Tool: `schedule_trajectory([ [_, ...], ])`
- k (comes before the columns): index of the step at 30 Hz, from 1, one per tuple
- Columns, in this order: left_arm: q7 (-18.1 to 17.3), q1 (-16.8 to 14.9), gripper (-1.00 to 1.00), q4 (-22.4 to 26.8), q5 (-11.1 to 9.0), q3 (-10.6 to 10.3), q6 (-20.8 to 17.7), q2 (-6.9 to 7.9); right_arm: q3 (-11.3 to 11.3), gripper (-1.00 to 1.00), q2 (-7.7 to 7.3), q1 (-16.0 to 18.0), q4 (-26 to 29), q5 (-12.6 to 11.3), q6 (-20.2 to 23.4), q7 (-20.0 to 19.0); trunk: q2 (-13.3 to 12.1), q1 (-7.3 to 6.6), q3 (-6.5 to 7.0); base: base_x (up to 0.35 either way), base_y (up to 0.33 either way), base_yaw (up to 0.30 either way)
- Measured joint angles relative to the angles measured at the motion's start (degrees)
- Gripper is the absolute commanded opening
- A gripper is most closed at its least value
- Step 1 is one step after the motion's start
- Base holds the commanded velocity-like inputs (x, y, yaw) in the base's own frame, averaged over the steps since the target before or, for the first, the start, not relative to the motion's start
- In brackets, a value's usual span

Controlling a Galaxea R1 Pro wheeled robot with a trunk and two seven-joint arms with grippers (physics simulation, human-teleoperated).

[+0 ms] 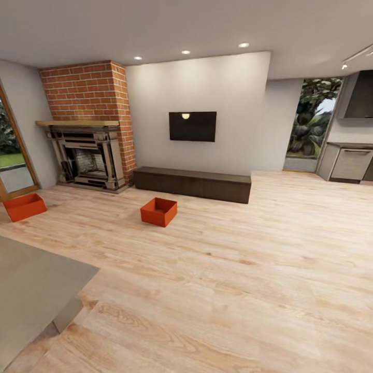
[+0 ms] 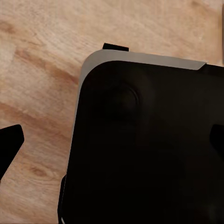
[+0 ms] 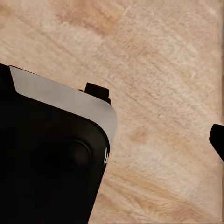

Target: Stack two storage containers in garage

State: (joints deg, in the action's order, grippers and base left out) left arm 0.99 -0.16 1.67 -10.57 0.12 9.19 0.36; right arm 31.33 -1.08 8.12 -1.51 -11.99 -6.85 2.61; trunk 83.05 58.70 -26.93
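I am in the living room, on its light wood-plank floor [image 1: 248, 269]. One red-orange storage container [image 1: 159, 211] sits open-topped on the planks in front of the low dark cabinet. The other storage container [image 1: 24, 206] rests at the far left, near the glass door. Both are well ahead of me and apart from each other. My left gripper [image 2: 112, 140] hangs open over my own dark base [image 2: 149, 149], with one fingertip [image 2: 10, 145] showing at the frame edge. My right gripper [image 3: 112, 140] is open too, fingertip [image 3: 217, 140] over bare planks. The garage is out of view.
A red brick chimney [image 1: 88, 90] with a fireplace [image 1: 89, 158] stands at the back left. A wall TV [image 1: 192, 126] hangs above a long dark cabinet [image 1: 192, 184]. A grey tabletop [image 1: 36, 290] juts in at the near left. Kitchen units [image 1: 349, 163] are at the far right.
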Motion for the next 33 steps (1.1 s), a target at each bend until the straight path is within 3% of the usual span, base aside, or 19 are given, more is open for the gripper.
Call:
schedule_trajectory([
  [33,0.00,0.00,1.00,0.00,0.00,0.00,0.06,0.00,0.00,1.00,0.00,0.00,0.00,0.01,-0.01,0.00,0.00,0.00,0.00,0.312,0.000,0.000],
])
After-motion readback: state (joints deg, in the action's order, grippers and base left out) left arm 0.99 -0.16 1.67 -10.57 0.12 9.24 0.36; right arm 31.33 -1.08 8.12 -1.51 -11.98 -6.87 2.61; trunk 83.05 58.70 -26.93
